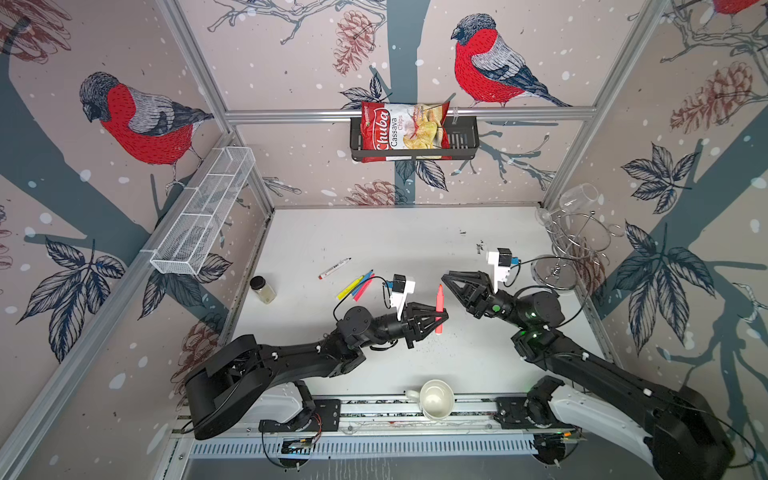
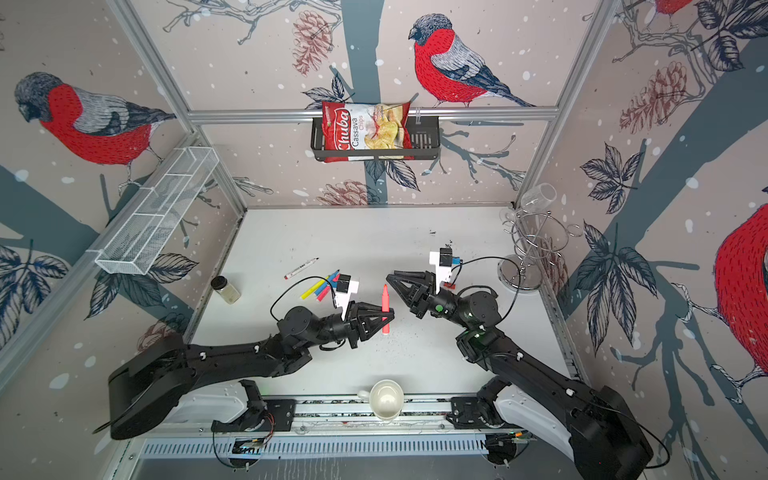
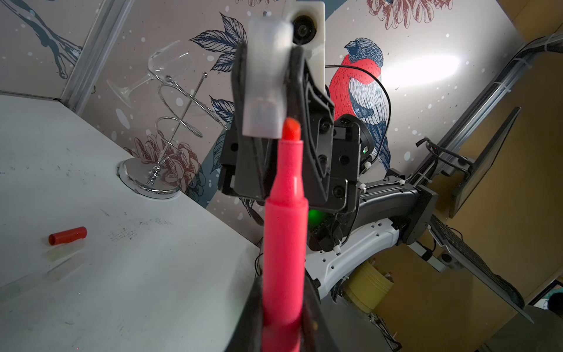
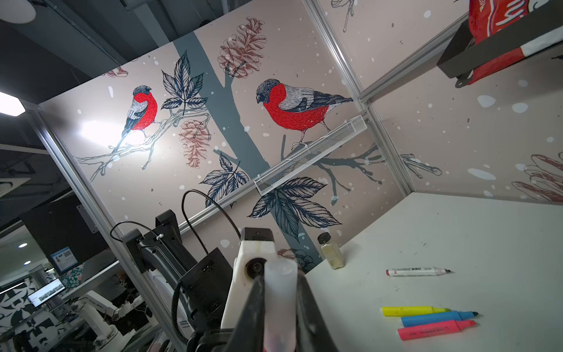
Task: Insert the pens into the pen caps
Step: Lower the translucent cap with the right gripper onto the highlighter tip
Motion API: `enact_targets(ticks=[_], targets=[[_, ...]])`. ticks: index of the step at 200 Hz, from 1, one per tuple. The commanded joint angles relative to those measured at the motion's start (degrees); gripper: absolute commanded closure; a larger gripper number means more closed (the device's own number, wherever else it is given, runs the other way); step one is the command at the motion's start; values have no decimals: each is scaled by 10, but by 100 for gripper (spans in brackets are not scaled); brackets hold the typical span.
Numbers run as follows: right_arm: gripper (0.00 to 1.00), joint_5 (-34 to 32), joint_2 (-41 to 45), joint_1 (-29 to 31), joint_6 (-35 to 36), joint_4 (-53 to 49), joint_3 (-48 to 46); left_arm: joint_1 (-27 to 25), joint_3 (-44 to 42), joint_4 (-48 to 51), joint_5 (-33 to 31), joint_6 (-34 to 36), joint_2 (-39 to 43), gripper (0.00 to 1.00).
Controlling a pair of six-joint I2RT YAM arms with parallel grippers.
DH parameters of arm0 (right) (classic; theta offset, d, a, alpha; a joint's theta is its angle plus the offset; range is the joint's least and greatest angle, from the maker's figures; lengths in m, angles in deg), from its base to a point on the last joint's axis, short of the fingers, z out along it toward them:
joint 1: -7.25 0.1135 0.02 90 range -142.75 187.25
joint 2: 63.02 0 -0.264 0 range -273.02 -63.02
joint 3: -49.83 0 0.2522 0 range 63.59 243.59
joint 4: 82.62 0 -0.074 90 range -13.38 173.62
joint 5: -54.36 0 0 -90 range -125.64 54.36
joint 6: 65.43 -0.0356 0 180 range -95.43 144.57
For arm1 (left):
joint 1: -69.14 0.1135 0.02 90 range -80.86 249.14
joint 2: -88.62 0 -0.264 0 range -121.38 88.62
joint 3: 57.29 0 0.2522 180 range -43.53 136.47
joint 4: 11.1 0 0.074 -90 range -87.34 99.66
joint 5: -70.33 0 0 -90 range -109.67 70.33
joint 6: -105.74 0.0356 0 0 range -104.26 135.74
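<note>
Left fingers (image 1: pixel 424 311) pinching pink-red pointed marker (image 1: pixel 440 297), right fingers (image 1: pixel 457 279) pinching translucent whitish tube cap (image 3: pixel 266 76) just beside its tip

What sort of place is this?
Probably a robotics lab test cell: aluminium frame with bird wallpaper around a white table, left arm and right arm on a rail, a monitor outside.

Reaches the left arm (image 1: pixel 291 357) high from the near rail toward the middle, wrist camera on top. Clamps the left gripper (image 1: pixel 443 314) tight across a pen (image 1: pixel 440 296). Brings the right arm (image 1: pixel 602 365) in from the right, forearm angled inward. Pinches a cap (image 3: pixel 266 76) in the right gripper (image 1: pixel 445 277), jaws aimed leftward, tips just beside the pen's tip.
</note>
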Motion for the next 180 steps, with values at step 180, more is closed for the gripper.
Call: enact_targets(ticks=[180], targets=[[82, 11, -11, 9, -4, 32, 5, -2, 1, -23, 0, 7, -3, 100]])
